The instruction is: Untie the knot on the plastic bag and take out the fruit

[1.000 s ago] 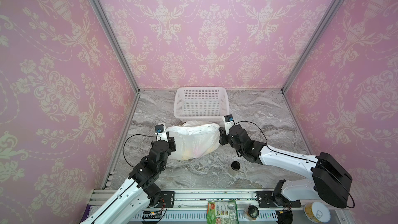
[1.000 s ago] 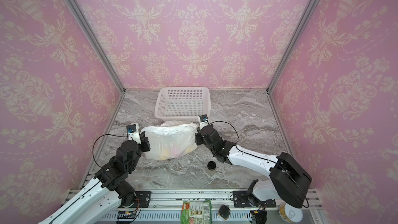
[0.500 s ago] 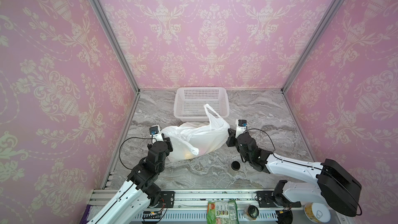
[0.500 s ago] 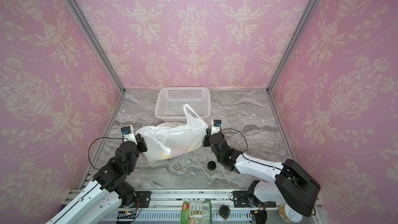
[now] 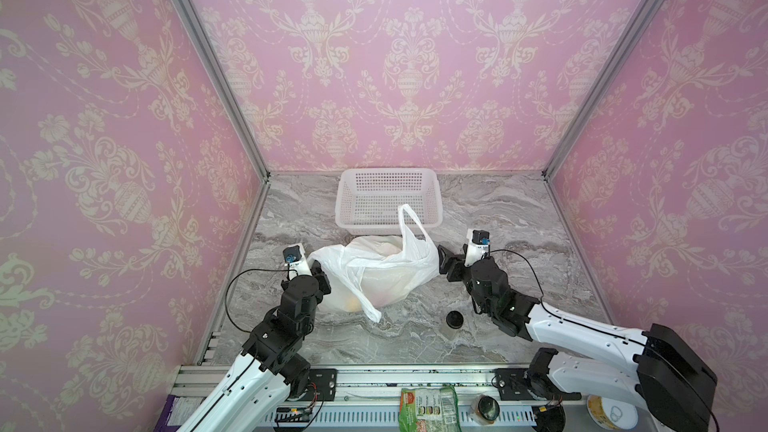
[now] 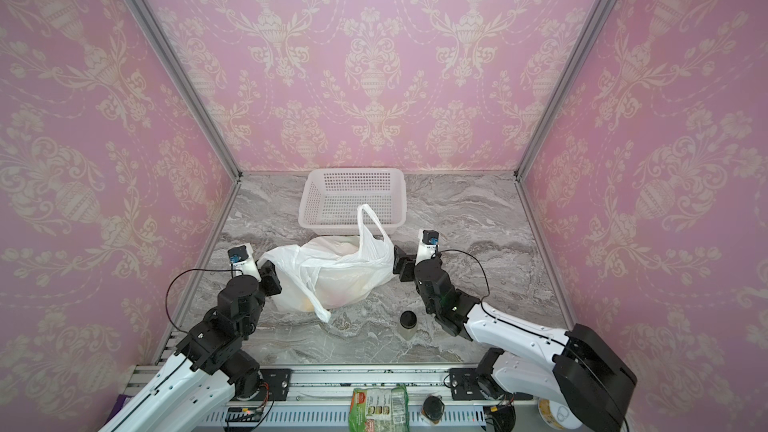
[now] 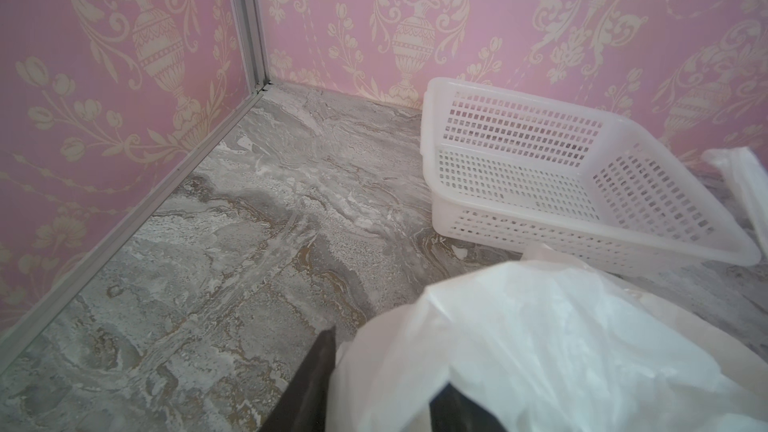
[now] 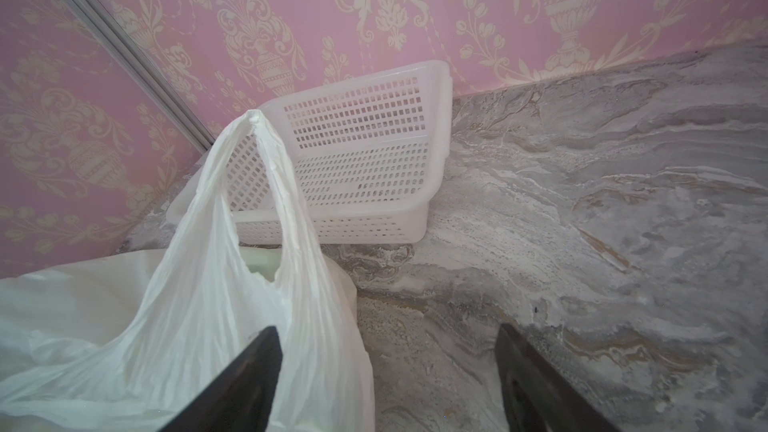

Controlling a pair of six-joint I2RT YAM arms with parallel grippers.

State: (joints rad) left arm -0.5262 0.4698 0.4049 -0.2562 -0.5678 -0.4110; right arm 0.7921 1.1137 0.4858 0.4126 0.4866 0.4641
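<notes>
Where the pink patterned walls (image 5: 407,56) close in three sides, the grey marbled table (image 5: 519,218) carries the basket, the bag and a jar. A small black-lidded jar (image 5: 454,322) stands upright on it toward the front edge, near the right arm and apart from the bag. A green packet (image 5: 428,409) lies on the front rail, off the table.

Containers: the white perforated basket (image 5: 388,184) sits against the back wall, and its mesh floor and walls show plainly in both wrist views. Just in front of it the plastic bag (image 5: 386,272) lies slumped at mid-table, between the two grippers. Its handles are separate. The upright handle loop (image 8: 214,184) overlaps the basket's front rim in both top views. The trailing handle loop (image 5: 371,312) hangs down toward the front edge. The fruit (image 5: 353,304) is inside the bag and shows only as yellow-orange shapes through the film; individual pieces cannot be told apart.

Arms: both reach in low from the front rail, angled inward. The left gripper (image 5: 321,276) is at the bag's left flank with its jaws parted. Bag film bulges across the gap, and no clamp on it is evident. The right gripper (image 5: 446,265) is at the bag's right flank with its jaws spread wide and nothing held. One finger (image 8: 249,380) lies against the plastic, the other over bare table.
</notes>
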